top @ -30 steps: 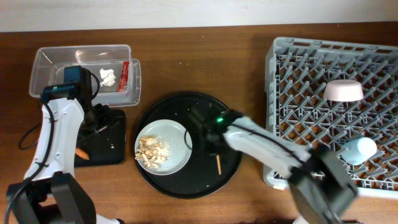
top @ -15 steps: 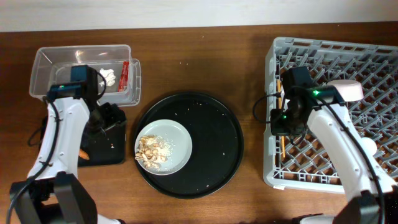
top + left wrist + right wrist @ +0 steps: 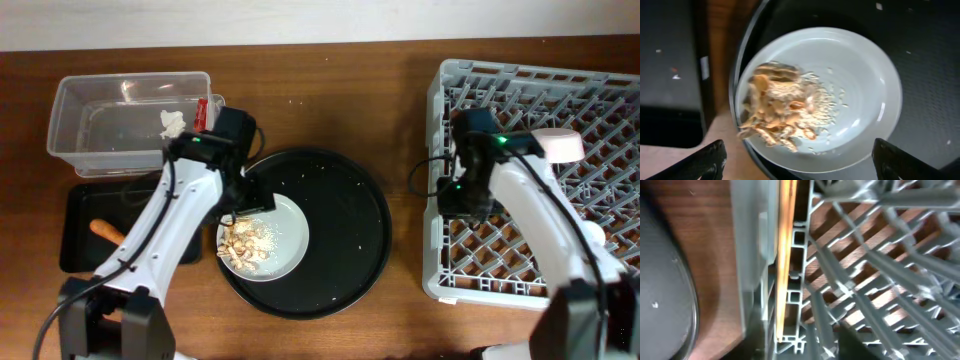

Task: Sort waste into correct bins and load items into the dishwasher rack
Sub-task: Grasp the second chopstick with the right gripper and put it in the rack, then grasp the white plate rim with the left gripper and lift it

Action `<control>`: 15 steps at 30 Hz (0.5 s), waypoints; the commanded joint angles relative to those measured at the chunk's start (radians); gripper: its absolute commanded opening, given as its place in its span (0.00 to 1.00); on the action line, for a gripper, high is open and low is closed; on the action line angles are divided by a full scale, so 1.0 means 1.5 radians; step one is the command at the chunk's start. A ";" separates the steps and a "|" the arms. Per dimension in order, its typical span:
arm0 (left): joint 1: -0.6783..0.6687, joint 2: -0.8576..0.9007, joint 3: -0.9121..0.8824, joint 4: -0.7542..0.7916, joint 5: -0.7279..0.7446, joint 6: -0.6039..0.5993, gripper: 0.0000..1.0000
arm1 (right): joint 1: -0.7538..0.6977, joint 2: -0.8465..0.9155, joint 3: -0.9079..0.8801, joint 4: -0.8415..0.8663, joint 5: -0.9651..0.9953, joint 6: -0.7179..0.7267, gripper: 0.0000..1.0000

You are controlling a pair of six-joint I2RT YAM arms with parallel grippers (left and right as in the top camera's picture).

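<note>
The pale plate (image 3: 285,235) sits on the left of the round black tray and carries beige food scraps (image 3: 245,242). My left gripper (image 3: 250,203) hovers open over its near rim; the left wrist view shows the plate (image 3: 850,85) and scraps (image 3: 780,105) between the spread fingers (image 3: 800,167). The clear tub (image 3: 100,135) holds the white tissue (image 3: 172,123) and red wrapper (image 3: 203,112). The orange piece (image 3: 105,231) lies in the shallow black tray (image 3: 80,255). My right gripper (image 3: 455,200) is open at the grey rack's (image 3: 540,90) left edge, with a chopstick (image 3: 784,260) lying between its fingers (image 3: 805,342).
The round black tray (image 3: 350,240) fills the table's middle. The white bowl (image 3: 553,146) lies in the rack's back right. The light-blue cup (image 3: 597,232) shows partly behind my right arm. The rack's prongs (image 3: 880,280) crowd my right gripper.
My left arm swung right from the shallow black tray to the plate. My right arm carried the chopstick from the round tray to the rack's left edge and stays there.
</note>
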 commanded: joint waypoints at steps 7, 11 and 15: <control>-0.168 0.041 -0.012 0.100 0.023 -0.065 0.92 | -0.100 -0.115 0.010 -0.027 -0.102 -0.039 0.56; -0.221 0.125 -0.012 0.107 0.023 -0.160 0.89 | -0.100 -0.115 0.009 -0.034 -0.102 -0.039 0.56; -0.241 0.174 -0.012 0.133 0.022 -0.192 0.67 | -0.100 -0.115 0.009 -0.034 -0.102 -0.039 0.56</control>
